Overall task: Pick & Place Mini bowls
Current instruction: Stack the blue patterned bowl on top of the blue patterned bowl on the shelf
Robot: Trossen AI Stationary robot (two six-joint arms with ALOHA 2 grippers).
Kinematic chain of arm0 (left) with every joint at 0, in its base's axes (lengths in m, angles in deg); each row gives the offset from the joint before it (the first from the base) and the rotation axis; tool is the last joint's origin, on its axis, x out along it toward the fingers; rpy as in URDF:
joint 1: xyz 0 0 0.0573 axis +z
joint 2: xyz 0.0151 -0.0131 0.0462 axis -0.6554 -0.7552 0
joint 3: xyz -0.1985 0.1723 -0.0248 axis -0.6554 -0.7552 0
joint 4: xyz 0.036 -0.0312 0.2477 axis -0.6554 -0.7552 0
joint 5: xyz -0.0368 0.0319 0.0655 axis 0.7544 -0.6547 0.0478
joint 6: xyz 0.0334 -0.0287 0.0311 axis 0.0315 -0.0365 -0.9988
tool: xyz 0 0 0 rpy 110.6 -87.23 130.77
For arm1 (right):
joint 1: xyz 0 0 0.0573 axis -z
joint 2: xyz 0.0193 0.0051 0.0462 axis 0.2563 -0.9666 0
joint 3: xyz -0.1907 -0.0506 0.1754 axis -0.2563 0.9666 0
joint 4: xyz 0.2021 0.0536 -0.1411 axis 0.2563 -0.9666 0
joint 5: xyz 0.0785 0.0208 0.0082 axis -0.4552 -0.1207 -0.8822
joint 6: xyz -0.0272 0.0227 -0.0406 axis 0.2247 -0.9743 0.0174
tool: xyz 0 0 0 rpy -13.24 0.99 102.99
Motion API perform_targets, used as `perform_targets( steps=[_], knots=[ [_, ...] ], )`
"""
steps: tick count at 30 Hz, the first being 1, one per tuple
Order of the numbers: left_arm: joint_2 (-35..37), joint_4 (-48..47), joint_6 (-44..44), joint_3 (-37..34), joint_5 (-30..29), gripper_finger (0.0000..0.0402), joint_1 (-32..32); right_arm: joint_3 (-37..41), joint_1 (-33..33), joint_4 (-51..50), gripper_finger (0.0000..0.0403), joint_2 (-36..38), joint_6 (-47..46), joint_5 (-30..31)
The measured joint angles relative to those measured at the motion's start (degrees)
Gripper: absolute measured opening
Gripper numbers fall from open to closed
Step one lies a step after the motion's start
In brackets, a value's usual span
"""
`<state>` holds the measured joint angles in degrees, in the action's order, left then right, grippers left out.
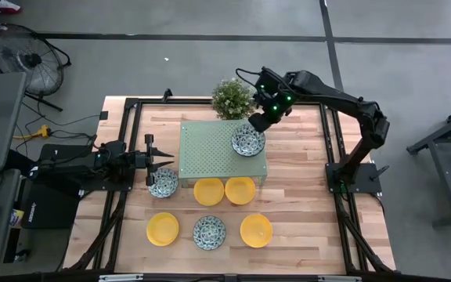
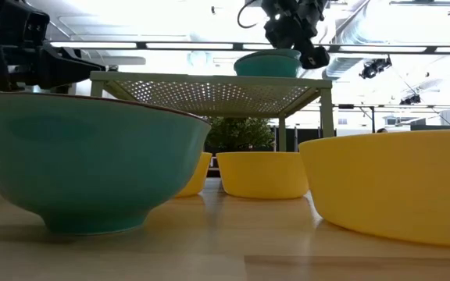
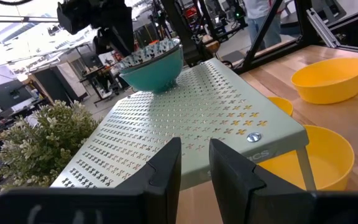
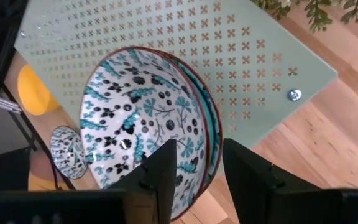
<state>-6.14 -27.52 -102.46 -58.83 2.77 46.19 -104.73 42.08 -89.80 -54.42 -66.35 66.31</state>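
Observation:
Two nested white bowls with a blue-green pattern (image 1: 248,142) rest on the green perforated stand (image 1: 210,153), near the stand's right edge; they also show in the right wrist view (image 4: 135,118). My right gripper (image 1: 257,125) is open at those bowls' far rims, one finger inside the bowls and one outside. My left gripper (image 1: 165,162) is open and empty, just above a third patterned bowl (image 1: 163,183) that sits on the table left of the stand. A fourth patterned bowl (image 1: 209,232) and several yellow bowls (image 1: 208,190) sit on the table nearer the front. My right gripper comes slanting down from the far right and straddles the bowls' far rims (image 4: 209,149). A gap shows between the inner finger (image 4: 161,165) and the rim. The outer finger (image 4: 244,165) stands right beside the teal outer wall; I cannot tell whether it touches.
A small potted plant (image 1: 233,98) stands at the stand's far edge, next to my right gripper. Two yellow bowls (image 1: 240,189) sit partly under the stand's near edge. Two more (image 1: 163,228) (image 1: 256,230) flank the front patterned bowl. Black frame rails (image 1: 128,141) border the table.

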Motion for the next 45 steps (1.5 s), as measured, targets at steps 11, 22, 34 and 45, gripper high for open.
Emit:
perform_targets(
  steps=[11, 22, 34, 45],
  knots=[
    [0.00, 0.01, 0.02, -0.01, 0.00, 0.0078, 0.01, -0.03, 2.34, 0.03, 0.0119, 5.76, 5.67, -0.84],
    [0.00, 0.01, 0.00, -0.01, -0.02, 0.0078, 0.00, 0.08, -6.63, 5.94, 0.0020, 12.56, 24.84, 15.04],
    [0.00, 0.01, 0.00, -0.02, -0.01, 0.0078, 0.01, 22.28, -12.65, 30.80, 0.0001, 21.64, 27.54, 19.75],
    [0.00, 0.02, 0.01, -0.01, -0.02, 0.0078, 0.01, 56.20, -12.73, 71.77, 0.0000, 41.71, 29.88, 14.97]
  ],
)
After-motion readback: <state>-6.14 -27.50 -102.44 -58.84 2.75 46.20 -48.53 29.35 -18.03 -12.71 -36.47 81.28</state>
